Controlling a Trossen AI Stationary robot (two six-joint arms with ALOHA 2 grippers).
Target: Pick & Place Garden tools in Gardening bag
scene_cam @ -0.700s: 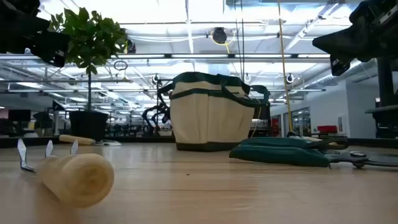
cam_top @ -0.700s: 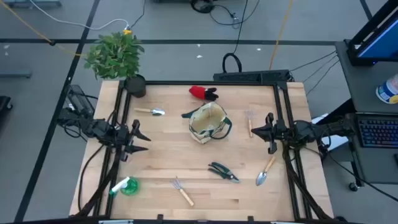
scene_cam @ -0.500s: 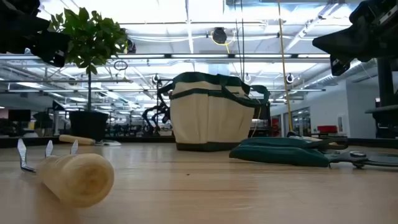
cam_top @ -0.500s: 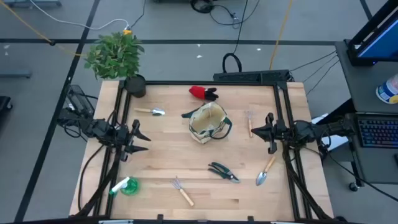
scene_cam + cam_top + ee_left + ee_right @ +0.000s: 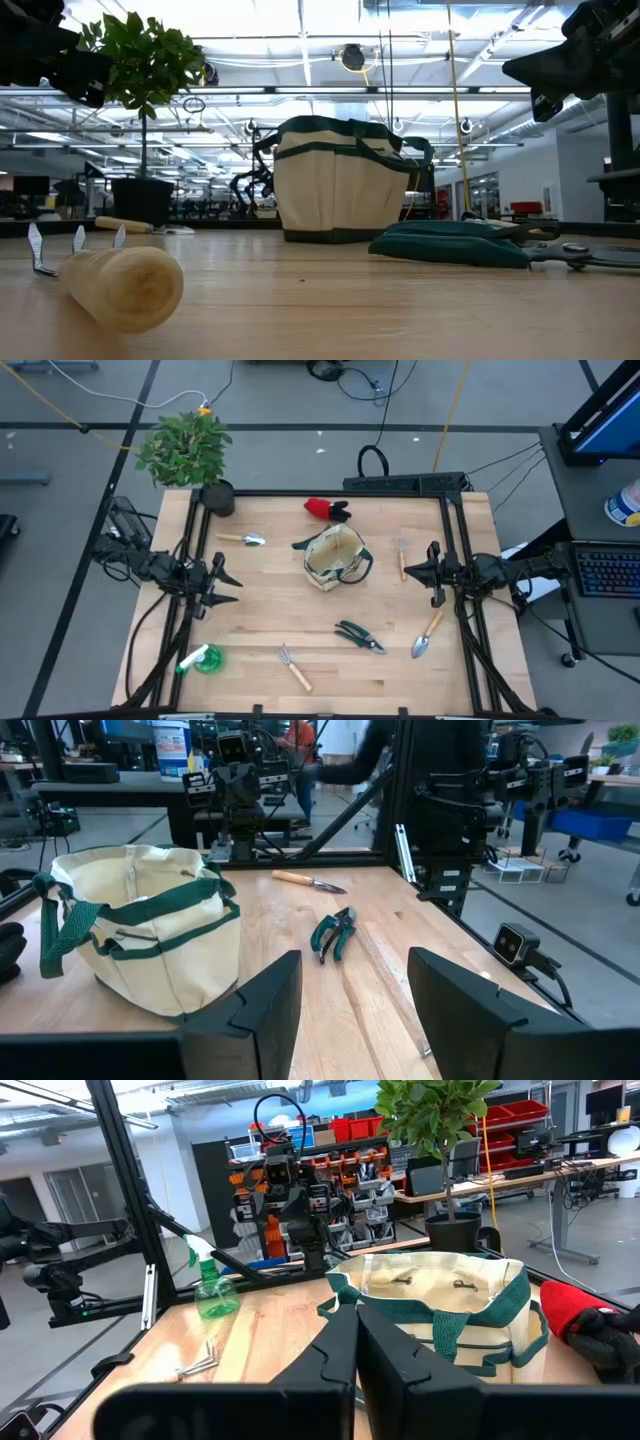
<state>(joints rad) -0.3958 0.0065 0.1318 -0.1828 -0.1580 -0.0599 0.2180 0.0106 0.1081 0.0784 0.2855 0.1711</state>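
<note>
The beige gardening bag [image 5: 335, 557] with green trim stands upright at the table's middle, mouth up; it also shows in the left wrist view [image 5: 140, 935] and the right wrist view [image 5: 450, 1310]. Tools lie flat around it: a trowel [image 5: 243, 539], red-black gloves [image 5: 327, 510], a rake [image 5: 402, 556], dark shears [image 5: 358, 636], a second trowel [image 5: 427, 635], a second rake [image 5: 293, 666] and the green sprayer [image 5: 203, 659]. My left gripper [image 5: 226, 585] hangs open and empty at the table's left. My right gripper [image 5: 432, 573] hangs shut and empty at the right.
A leafy potted plant [image 5: 190, 452] in a black pot [image 5: 217, 497] stands at the far left corner. Black frame rails run along the table's left and right sides. Bare wood lies between the bag and the near tools.
</note>
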